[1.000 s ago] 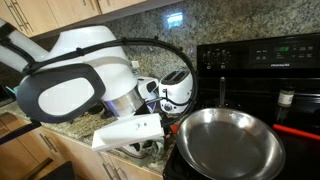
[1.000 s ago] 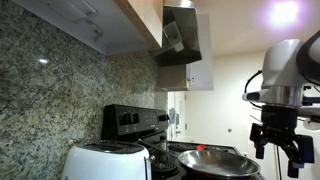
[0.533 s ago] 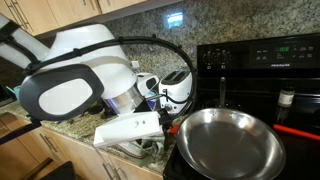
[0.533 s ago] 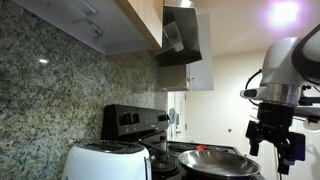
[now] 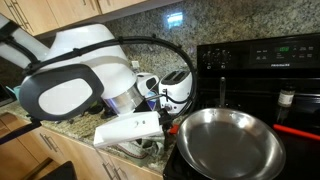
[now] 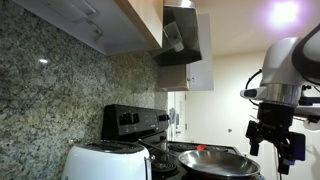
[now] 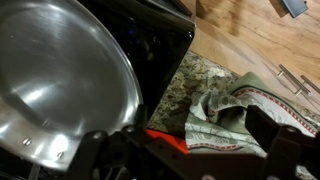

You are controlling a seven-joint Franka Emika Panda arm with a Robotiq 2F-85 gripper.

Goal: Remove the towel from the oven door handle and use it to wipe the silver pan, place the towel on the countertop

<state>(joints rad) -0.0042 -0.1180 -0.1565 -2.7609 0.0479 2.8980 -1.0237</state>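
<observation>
Wrist view: the towel (image 7: pixel 235 112) lies bunched on the granite tabletop (image 7: pixel 190 75), just beside the edge of the black stove (image 7: pixel 150 45). It rests there under its own weight and nothing grips it. Judge the placing step as done or nearly done. The heap is crumpled, so read its long axis with caution: it stretches roughly across the frame, away from the stove edge, with one striped pale hem turned up on the right. The silver pan (image 7: pixel 60 80) fills the left of this view, flat on the stove with its bowl facing up. The end effector (image 7: pixel 190 158) enters from the bottom edge. Its two dark fingers (image 7: pixel 283 145) stand spread wide, one over the pan rim and one over the towel, with nothing clamped between them.

Exterior view, arm side: the white arm (image 5: pixel 75 75) reaches across the tabletop and blocks part of the area beside the stove, but you can see the towel here just below the gripper. The pan (image 5: pixel 228 142) sits on the stove top, apart from the arm.

Exterior view, toaster side: the end effector (image 6: pixel 275 150) hangs to the right of the pan (image 6: pixel 215 160), fingers parted and pointing down, empty. The white toaster (image 6: pixel 105 162) stands in the foreground. No towel shows here.
</observation>
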